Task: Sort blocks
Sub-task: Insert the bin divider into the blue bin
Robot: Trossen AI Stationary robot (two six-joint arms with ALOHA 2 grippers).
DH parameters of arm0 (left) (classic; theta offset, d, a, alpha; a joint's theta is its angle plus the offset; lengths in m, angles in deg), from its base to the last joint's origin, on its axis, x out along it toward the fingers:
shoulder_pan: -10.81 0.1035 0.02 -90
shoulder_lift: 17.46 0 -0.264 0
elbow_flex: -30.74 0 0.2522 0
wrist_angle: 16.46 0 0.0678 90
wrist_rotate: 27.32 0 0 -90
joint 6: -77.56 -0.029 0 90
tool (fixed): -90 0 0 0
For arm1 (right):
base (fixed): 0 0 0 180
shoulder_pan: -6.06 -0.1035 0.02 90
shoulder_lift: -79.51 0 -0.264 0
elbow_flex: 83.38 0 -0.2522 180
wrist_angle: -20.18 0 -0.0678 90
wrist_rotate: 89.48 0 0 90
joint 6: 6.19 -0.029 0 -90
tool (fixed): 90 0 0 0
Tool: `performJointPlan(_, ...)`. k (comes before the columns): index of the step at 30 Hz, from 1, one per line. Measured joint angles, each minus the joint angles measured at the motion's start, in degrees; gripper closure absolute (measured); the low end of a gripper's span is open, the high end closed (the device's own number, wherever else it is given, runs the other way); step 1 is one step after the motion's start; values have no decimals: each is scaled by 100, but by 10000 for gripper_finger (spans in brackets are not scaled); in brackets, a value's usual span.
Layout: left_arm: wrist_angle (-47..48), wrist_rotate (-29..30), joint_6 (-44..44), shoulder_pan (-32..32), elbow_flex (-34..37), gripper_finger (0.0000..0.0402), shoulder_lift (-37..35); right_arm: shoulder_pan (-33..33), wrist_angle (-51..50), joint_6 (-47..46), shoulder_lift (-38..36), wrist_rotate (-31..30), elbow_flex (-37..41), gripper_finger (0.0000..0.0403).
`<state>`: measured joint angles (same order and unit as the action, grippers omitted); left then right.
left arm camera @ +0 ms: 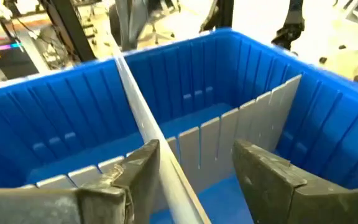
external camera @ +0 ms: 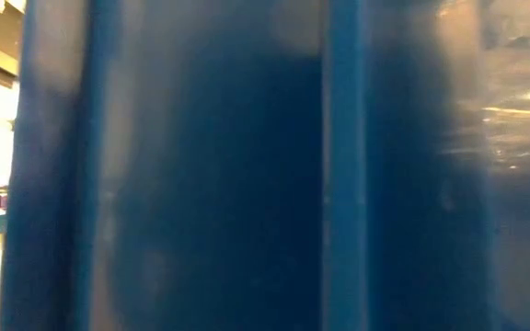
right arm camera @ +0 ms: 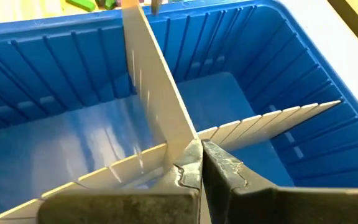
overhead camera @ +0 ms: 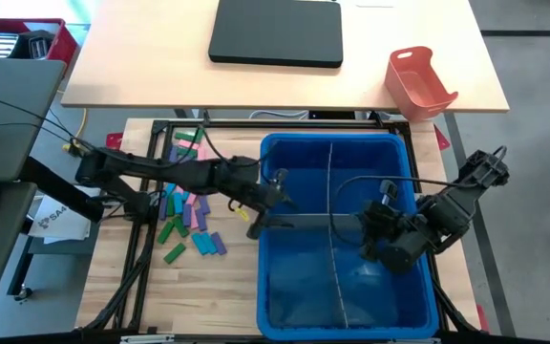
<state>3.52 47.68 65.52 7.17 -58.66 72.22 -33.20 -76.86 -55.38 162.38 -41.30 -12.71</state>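
Sorting hadn't started: all blocks (overhead camera: 187,212) lay on the desk (overhead camera: 222,287) just left of the blue bin (overhead camera: 277,296), no blocks seen inside. Left gripper (left arm camera: 194,171) hung over the bin's left rim, fingers open and empty, straddling a divider (left arm camera: 143,118). Right gripper (right arm camera: 199,163) was inside the bin, fingers closed on a divider, at the dividers' crossing.

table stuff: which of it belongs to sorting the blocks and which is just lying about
Job: blocks; blue bin with grey dividers; left gripper, open at a divider; right gripper, shut inside the bin.
Lying about: orange-red tray; dark pad.

Blue bin (overhead camera: 285,287); green, pink, purple blocks (overhead camera: 187,205).
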Motion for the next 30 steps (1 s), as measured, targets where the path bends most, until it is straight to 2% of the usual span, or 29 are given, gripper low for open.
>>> performJointPlan(6, -39, 7, 149, 1, 0, 243, 144, -101, -3, -136, 0, -4, 0, 403)
performJointPlan(16, 160, 72, 277, -30, -10, 365, 246, -101, 17, -136, 0, -57, 0, 403)
performJointPlan(19, 243, 114, 293, -15, -17, 390, 246, -101, 17, -135, 0, -57, 0, 403)
performJointPlan(30, 540, 356, 274, -48, -26, 396, 229, -103, 112, -132, 0, -59, 147, 403)
